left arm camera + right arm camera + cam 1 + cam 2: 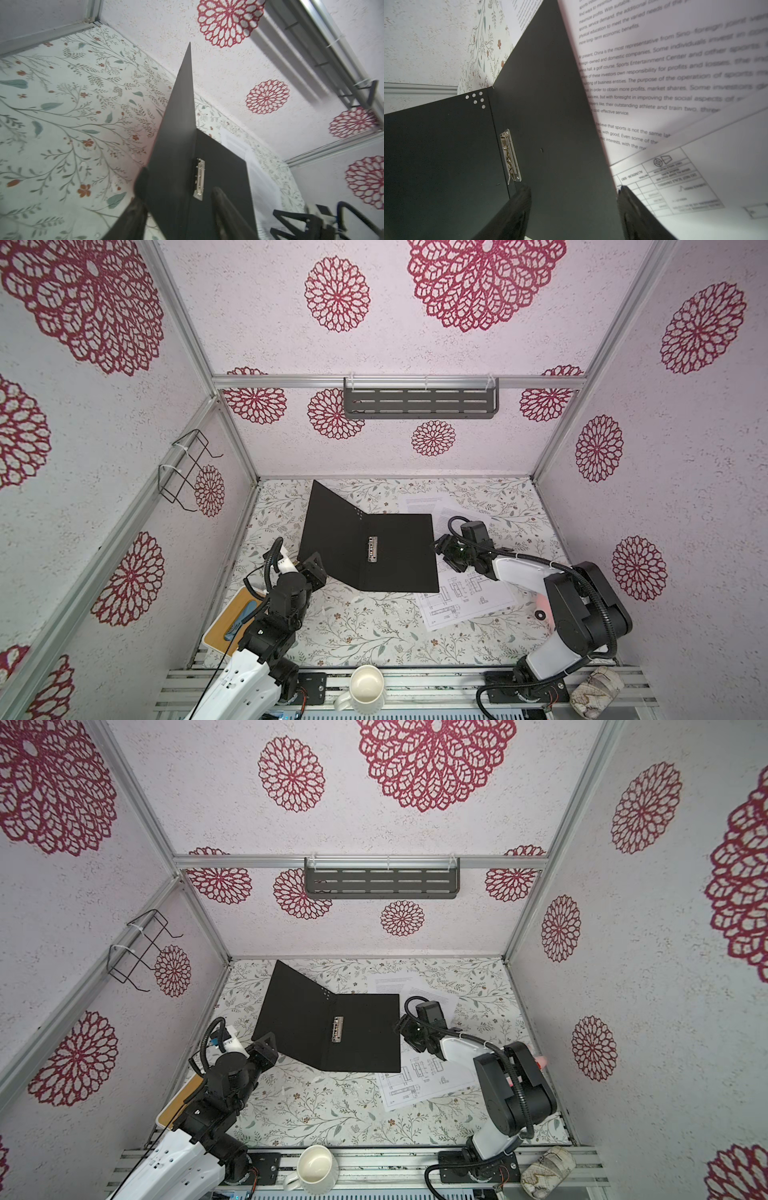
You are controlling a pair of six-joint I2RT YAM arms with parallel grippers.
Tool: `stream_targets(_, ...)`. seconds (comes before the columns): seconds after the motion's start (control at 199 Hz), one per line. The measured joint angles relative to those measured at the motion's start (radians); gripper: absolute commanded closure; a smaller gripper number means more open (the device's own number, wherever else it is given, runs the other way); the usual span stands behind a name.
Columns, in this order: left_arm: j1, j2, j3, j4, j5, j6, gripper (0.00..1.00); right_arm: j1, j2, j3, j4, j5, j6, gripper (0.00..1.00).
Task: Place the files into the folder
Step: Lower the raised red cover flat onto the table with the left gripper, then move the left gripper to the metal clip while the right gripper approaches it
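Open, empty: left fingers (pixel 141 187) straddle the folder (pixel 395 556), right fingers (pixel 512 212) over its other edge. Sheets (pixel 469 605) look limp, slick; pinch a corner.

In the right wrist view the printed sheet (pixel 675 68) reads "Sports Entertainment Center" and "cost-effective service". The title block (pixel 675 178) on the drawing sheet (pixel 733 141), upside down, perhaps says "ALUMINUM".

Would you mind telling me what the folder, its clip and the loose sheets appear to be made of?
The folder looks like stiff matte black board, perhaps plastic: its raised cover holds flat. The clip is shiny silvery metal, glinting. The sheets are thin white printed paper, lying flat.
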Motion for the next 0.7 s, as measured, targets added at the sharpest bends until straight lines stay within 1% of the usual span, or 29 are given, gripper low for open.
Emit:
stream_targets(0.03,0.0,0.0,0.006,-0.031,-0.01,-0.001,0.29,0.0,0.0,0.0,0.0,0.0,0.0,0.3)
stream_targets(0.08,0.0,0.003,0.019,-0.07,-0.021,-0.002,0.17,0.0,0.0,0.0,0.0,0.0,0.0,0.3)
stream_targets(0.171,0.0,0.025,0.065,-0.143,-0.042,-0.013,0.14,0.0,0.0,0.0,-0.001,0.0,0.001,0.31)
stream_targets(0.241,0.0,0.059,0.118,-0.189,-0.056,-0.012,0.05,0.0,0.0,0.0,-0.002,0.0,0.002,0.3)
stream_targets(0.271,0.0,0.076,0.141,-0.203,-0.061,-0.016,0.04,0.001,0.001,0.001,-0.002,0.0,0.003,0.3)
stream_targets(0.437,0.0,0.169,0.222,-0.253,-0.072,-0.018,0.04,0.009,0.008,0.019,-0.003,0.001,0.017,0.3)
stream_targets(0.573,0.005,0.253,0.232,-0.227,-0.039,0.049,0.07,0.028,0.014,0.041,-0.003,0.002,0.027,0.31)
stream_targets(0.653,0.043,0.336,0.262,-0.201,0.044,0.094,0.13,0.048,0.023,0.057,-0.001,0.005,0.043,0.31)
stream_targets(0.679,0.064,0.365,0.275,-0.19,0.075,0.105,0.17,0.054,0.026,0.061,0.001,0.008,0.047,0.31)
stream_targets(0.704,0.087,0.395,0.291,-0.183,0.113,0.115,0.22,0.062,0.029,0.064,0.004,0.013,0.053,0.31)
